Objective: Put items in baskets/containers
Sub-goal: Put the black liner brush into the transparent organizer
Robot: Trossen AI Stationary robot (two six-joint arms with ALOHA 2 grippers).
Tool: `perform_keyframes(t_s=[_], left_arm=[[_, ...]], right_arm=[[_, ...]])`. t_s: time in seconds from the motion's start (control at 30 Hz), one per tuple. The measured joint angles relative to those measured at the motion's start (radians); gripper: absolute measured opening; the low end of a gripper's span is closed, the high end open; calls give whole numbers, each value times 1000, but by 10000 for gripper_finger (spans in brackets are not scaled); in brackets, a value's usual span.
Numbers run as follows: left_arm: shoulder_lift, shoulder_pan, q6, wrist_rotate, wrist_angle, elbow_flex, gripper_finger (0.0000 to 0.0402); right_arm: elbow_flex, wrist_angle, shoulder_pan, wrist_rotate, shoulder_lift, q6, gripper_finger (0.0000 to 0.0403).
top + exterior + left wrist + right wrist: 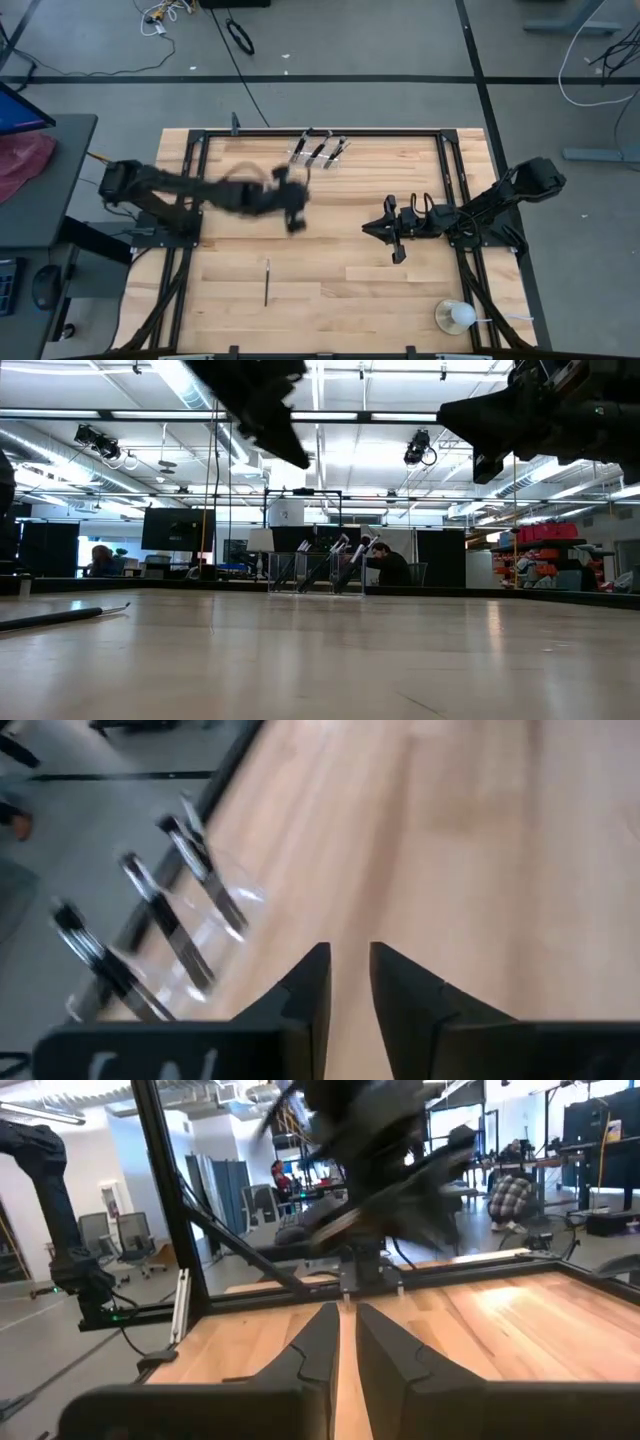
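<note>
On the pale wooden desk point(340, 270), one brush point(267, 281) lies alone; four stand in the clear holder point(318, 155) at the far edge. Left pincer point(295, 222) and right pincer point(397, 252) hover narrowly parted, empty. Cables cross the grey floor point(100, 40).

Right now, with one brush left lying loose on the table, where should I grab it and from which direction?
Grip the loose brush around the middle of its handle, coming straight down from above. It lies flat on the bare wooden table, long axis running toward the clear holder, so set the fingers across that axis. The left gripper looks nearer.
</note>
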Motion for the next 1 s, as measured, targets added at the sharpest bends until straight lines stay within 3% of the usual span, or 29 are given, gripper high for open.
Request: perform_keyframes(t_s=[0.13,0.23,0.37,0.47,0.77,1.0], left_arm=[[-7,-243,-200,-217,-6,-116,65],[-7,-397,-386,-276,-5,-181,56],[-7,-522,-661,-177,23,-219,52],[-6,-561,-821,-172,34,-235,71],[-2,-609,-978,-58,-91,-254,213],[105,-657,-1248,-23,-208,-254,231]], right_arm=[[0,-2,3,0,0,0,41],[0,-2,3,0,0,0,41],[0,6,3,1,0,0,41],[0,15,3,0,0,0,41],[0,18,3,0,0,4,41],[0,15,3,0,0,3,41]])
